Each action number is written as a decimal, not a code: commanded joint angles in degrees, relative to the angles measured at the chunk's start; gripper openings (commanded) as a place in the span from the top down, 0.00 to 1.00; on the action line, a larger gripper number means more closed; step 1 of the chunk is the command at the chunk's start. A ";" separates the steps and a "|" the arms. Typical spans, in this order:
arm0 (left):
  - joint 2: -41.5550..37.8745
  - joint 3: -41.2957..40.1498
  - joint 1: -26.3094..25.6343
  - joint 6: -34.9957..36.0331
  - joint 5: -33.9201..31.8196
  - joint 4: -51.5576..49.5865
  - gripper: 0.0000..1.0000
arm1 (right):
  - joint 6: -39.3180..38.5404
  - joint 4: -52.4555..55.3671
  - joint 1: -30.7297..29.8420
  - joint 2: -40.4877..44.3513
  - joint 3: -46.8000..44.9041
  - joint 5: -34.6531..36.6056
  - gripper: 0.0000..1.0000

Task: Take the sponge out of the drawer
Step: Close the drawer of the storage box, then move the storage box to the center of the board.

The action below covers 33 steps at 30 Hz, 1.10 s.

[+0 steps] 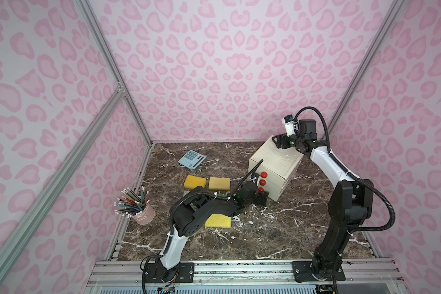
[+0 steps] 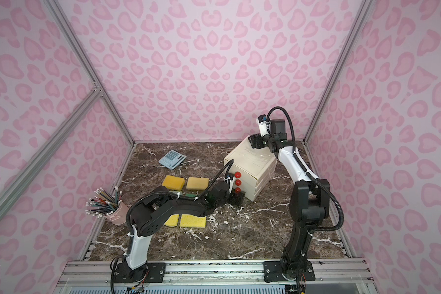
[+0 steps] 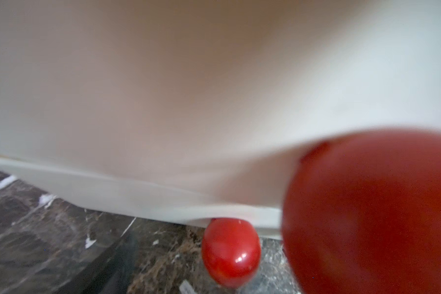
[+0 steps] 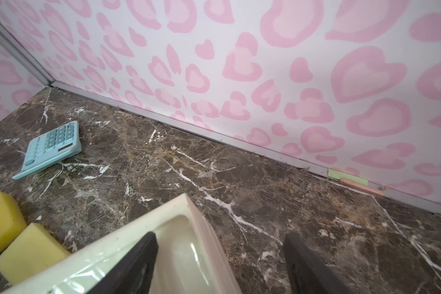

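A cream drawer chest (image 1: pixel 278 159) (image 2: pixel 251 157) with three red knobs stands at the back right of the marble table. All its drawers look pushed in, and the sponge inside is hidden. My left gripper (image 1: pixel 262 196) (image 2: pixel 237 196) is open, low at the chest's front by the bottom knob (image 1: pixel 261 190) (image 3: pixel 231 252), which is untouched in the left wrist view. My right gripper (image 1: pixel 278 142) (image 4: pixel 220 236) is open over the chest's top back corner (image 4: pixel 186 203). One finger (image 4: pixel 138 259) is above the top, the other finger (image 4: pixel 306 264) beyond the edge.
Yellow foam blocks (image 1: pixel 195 182) (image 1: pixel 219 183) (image 1: pixel 218 221) lie left of the chest and under the left arm. A blue calculator (image 1: pixel 191 159) (image 4: pixel 50 150) lies at the back. A pink cup of pencils (image 1: pixel 144 213) stands at the left edge. Walls enclose three sides.
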<state>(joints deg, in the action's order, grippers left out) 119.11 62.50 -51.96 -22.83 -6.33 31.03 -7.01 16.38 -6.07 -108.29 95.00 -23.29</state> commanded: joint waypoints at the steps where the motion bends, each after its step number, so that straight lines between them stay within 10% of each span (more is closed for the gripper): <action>1: -1.46 -1.64 -0.07 -0.70 -0.20 3.49 0.02 | -5.78 12.14 -1.52 -0.28 -2.77 -3.10 0.21; 18: -34.26 -18.72 -2.62 3.13 -5.36 -10.59 0.02 | -4.87 10.26 -2.70 3.96 -9.75 -0.26 0.22; 33: -27.90 -9.87 -2.62 7.20 -4.22 -10.62 0.02 | -1.90 3.60 -8.85 12.49 -24.29 0.78 0.23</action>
<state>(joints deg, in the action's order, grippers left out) 90.50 51.57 -54.50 -16.45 -11.94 17.96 -10.17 3.01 -14.28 -95.29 73.43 -22.44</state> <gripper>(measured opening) 0.980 0.775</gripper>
